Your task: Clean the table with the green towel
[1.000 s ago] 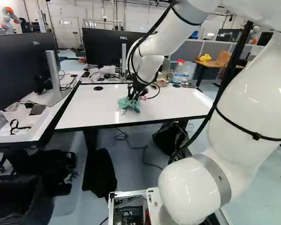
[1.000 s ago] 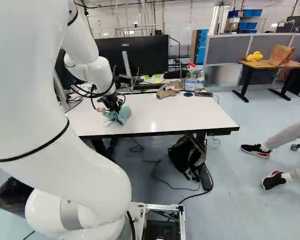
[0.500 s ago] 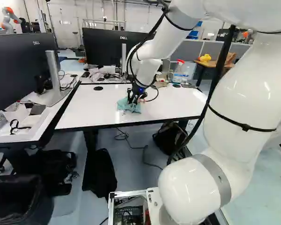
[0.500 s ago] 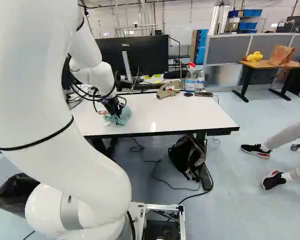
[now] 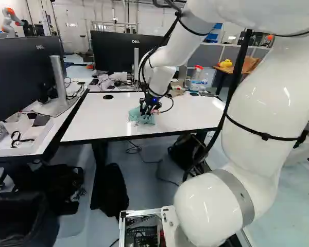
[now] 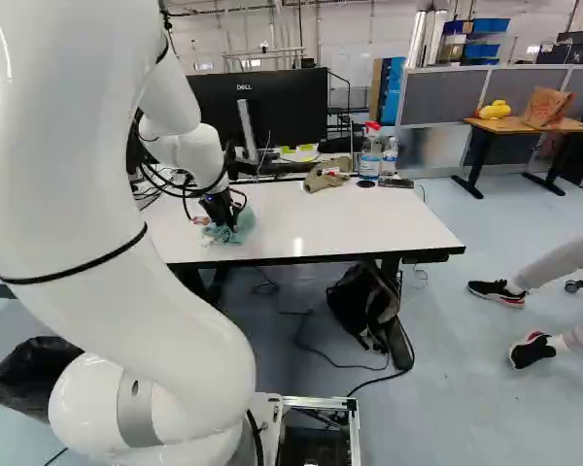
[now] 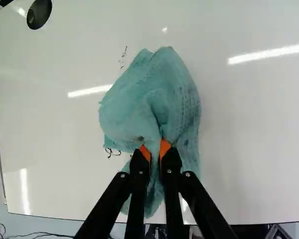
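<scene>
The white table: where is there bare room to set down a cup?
Right base view: the table is bare between the green towel and its right edge, nearer than the spray bottle. Left base view: another bare patch lies left of the towel, nearer than the black disc. Crowded: around the gripper and towel, and the far edge by the bottle.

Towel (image 7: 139,112) on table (image 6: 340,223), monitor (image 5: 116,54) apparently behind.

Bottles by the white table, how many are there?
2: a red-topped spray bottle and, just right of it in the right base view, another bottle, at the far side of the table.
</scene>
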